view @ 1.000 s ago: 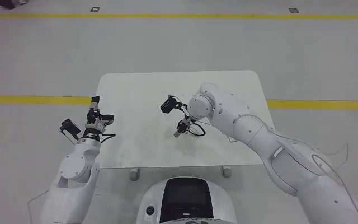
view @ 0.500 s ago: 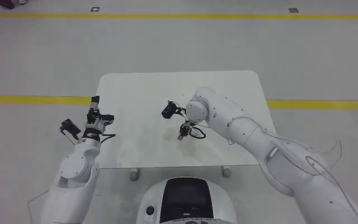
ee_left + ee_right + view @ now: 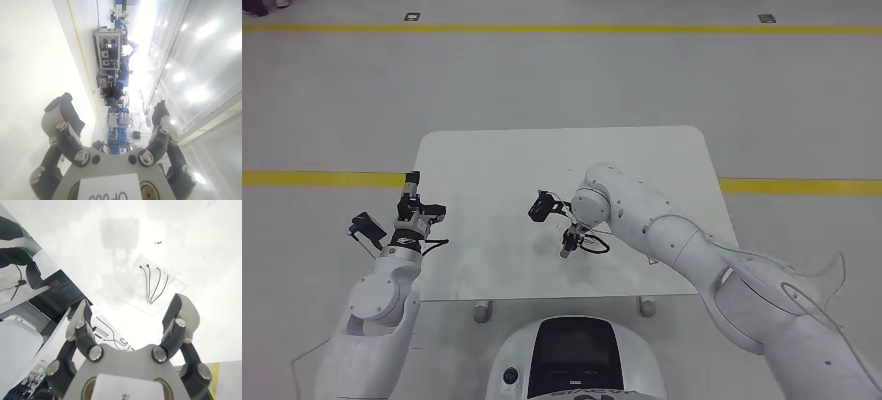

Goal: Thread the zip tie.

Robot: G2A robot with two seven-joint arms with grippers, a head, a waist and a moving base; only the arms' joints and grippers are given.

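Several thin black zip ties [image 3: 153, 285] lie side by side on a clear plastic sheet [image 3: 170, 302] on the white table [image 3: 492, 160]. My right gripper [image 3: 130, 297] hangs open above the table near its front edge, nothing between its fingers; the ties lie just beyond its fingertips. From above, the right gripper [image 3: 566, 249] sits at the table's front middle. My left gripper [image 3: 410, 182] stands at the table's left edge, pointing up and away. It is open and empty in the left wrist view [image 3: 113, 99].
A tiny black scrap [image 3: 158, 243] lies on the table past the sheet. The table's front edge [image 3: 62, 268] runs close beside the right gripper, with the robot's base and cables below it. Bare tabletop stretches between the two arms.
My right gripper has shifted a little toward the table's front edge, the arm bending with it. The left arm has stayed still.
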